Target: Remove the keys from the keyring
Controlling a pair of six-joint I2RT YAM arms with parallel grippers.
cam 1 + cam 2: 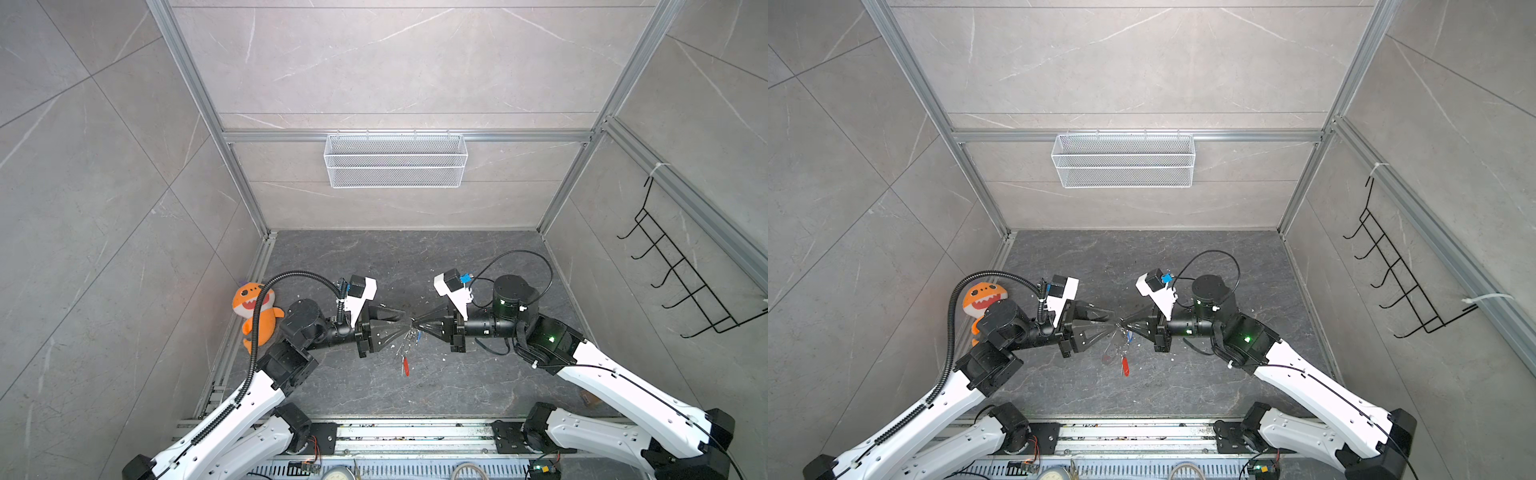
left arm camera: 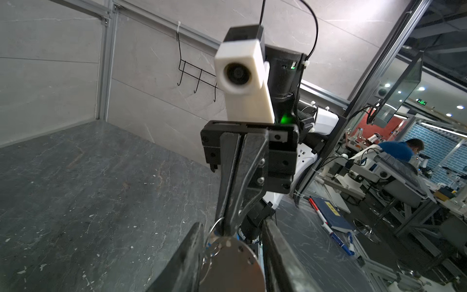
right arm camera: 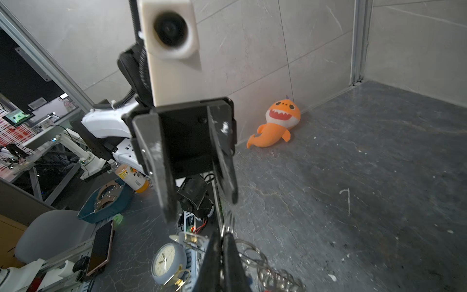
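In both top views my two grippers meet tip to tip above the middle of the dark floor. My right gripper (image 1: 415,323) (image 3: 222,236) is shut on the keyring's silver ring (image 3: 249,249). My left gripper (image 1: 406,323) (image 2: 231,222) stands open, its fingers on either side of the grey fob (image 2: 235,268), not gripping it. The beaded chain (image 3: 275,276) hangs beside the right fingers. Under the grippers dangle the blue-tagged key (image 1: 419,335) and, lower, the red-tagged key (image 1: 405,366) (image 1: 1124,368).
An orange plush toy (image 1: 255,311) (image 3: 276,124) lies against the left wall behind my left arm. A white wire basket (image 1: 395,160) hangs on the back wall and a black hook rack (image 1: 681,274) on the right wall. A small clock (image 3: 166,263) sits past the front rail.
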